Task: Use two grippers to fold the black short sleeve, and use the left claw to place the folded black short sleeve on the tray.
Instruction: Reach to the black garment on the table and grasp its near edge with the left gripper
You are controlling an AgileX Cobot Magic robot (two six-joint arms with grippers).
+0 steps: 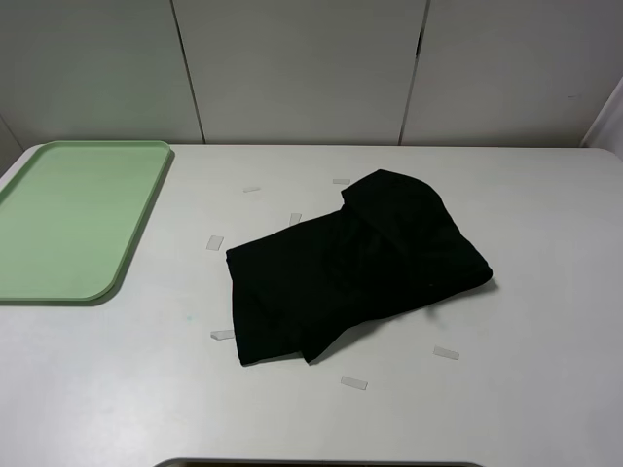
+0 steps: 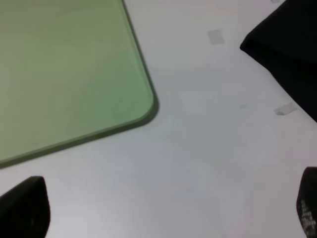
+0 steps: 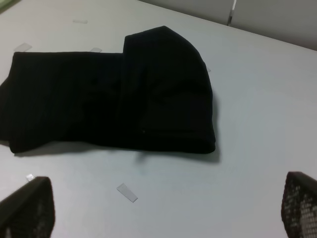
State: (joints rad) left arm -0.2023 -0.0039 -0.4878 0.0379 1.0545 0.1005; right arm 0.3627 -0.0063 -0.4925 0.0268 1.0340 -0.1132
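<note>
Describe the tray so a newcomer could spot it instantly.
On the white table, look to the far left edge. The pale green rectangular plastic tray lies there, apart from the bunched black fabric shirt at centre. It is the only green, rimmed thing.

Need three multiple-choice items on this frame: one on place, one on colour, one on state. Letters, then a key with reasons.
1. In the high view, where does the tray lie relative to the shirt?
A. to its left, apart
B. under it
C. to its right
2. What colour is the tray?
A. blue
B. pale green
C. white
3. The left gripper is:
A. shut on the shirt
B. shut on the tray
C. open, holding nothing
Key: 1 A, bare table separates them. 2 B, pale green shows in the high and left wrist views. 3 C, its jaws stand wide apart with nothing between.
</note>
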